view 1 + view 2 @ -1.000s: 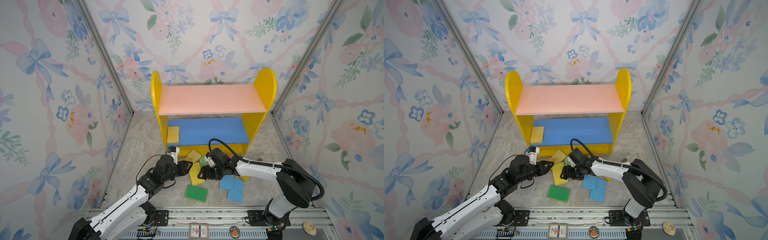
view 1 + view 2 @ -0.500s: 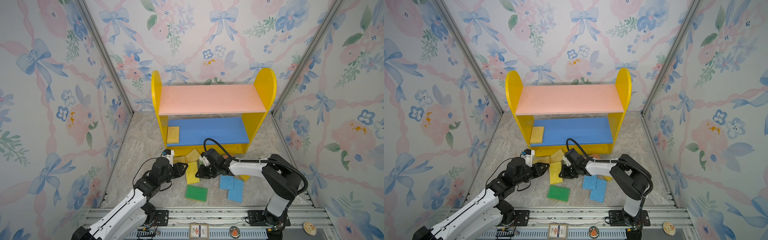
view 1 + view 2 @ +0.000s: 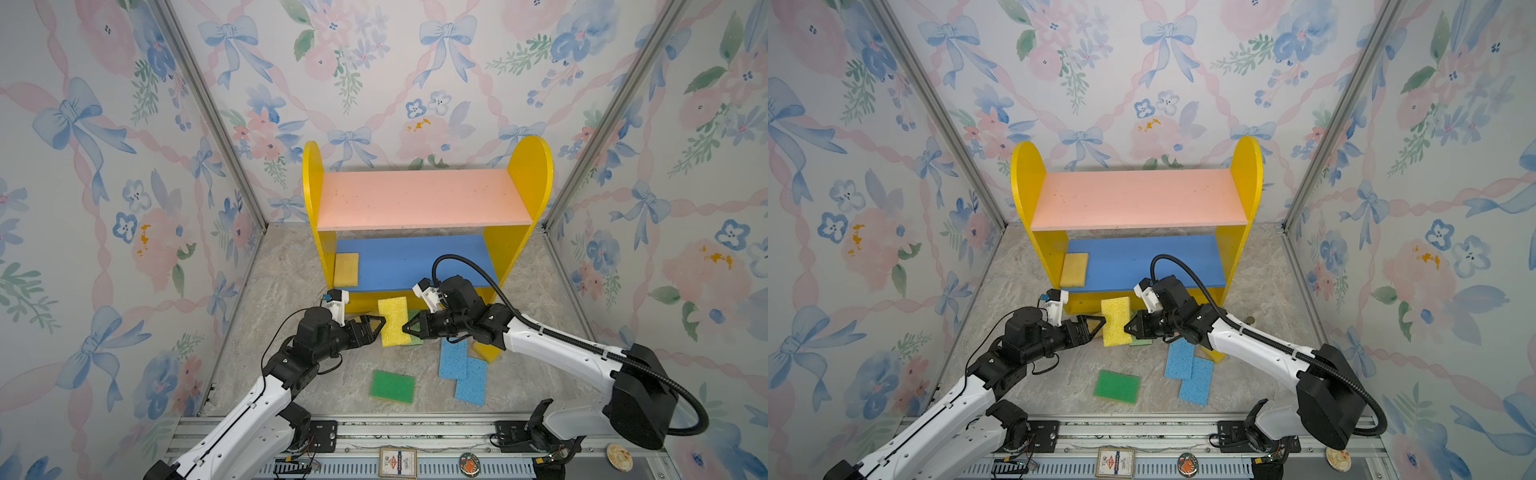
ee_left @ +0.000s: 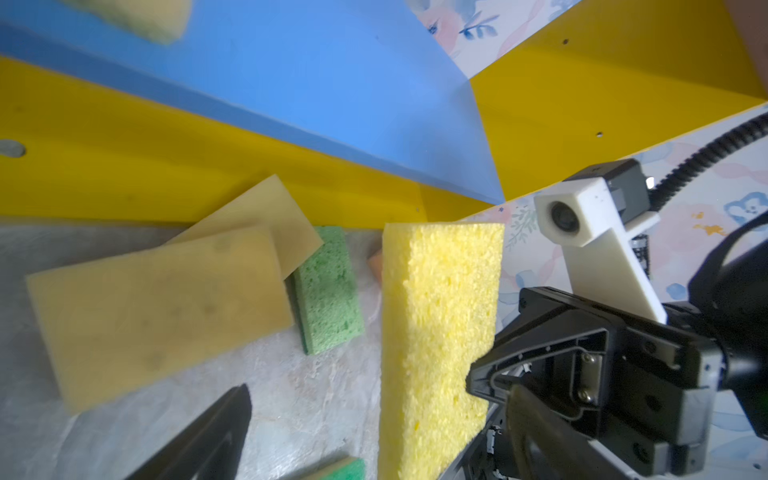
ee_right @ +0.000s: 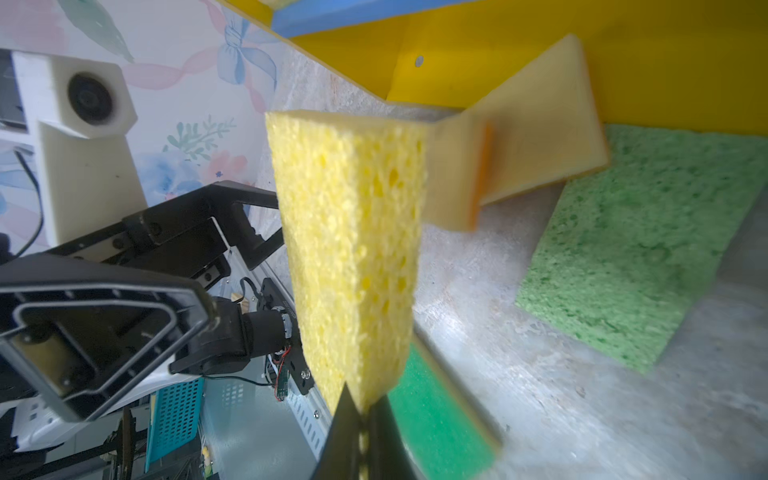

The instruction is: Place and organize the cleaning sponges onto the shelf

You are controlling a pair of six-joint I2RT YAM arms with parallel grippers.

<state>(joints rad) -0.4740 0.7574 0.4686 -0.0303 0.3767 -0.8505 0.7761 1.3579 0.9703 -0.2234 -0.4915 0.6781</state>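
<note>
Right hand pinches the bright yellow sponge by one edge, jaws shut tight on the foam. It holds the sponge reared up clear of the tabletop, just in front of the shelf. Left hand faces it from the opposite edge with jaws spread wide, gripping nothing (the sponge hangs from the right hand alone). Lifted above the pile like this, the sponge looks ready to be carried over the shelf's yellow base and laid on the blue lower board. That is probably why the left hand is open wide, to take it from the right hand.

The count: one dull yellow sponge lies flat at the left end of the blue lower board, and the pink upper board carries none. One is in the air.

- **By the shelf's base:** two pale yellow sponges overlap on the tabletop, with one light green sponge beside them.
- **Nearer the robot:** one dark green sponge.
- **Below the right arm:** two light blue sponges, overlapping.

A corner of an orange sponge shows past the light green one. A yellowish block peeks from under the right arm (too hidden to name for sure). That makes nine sure, with one of them shelved.
</note>
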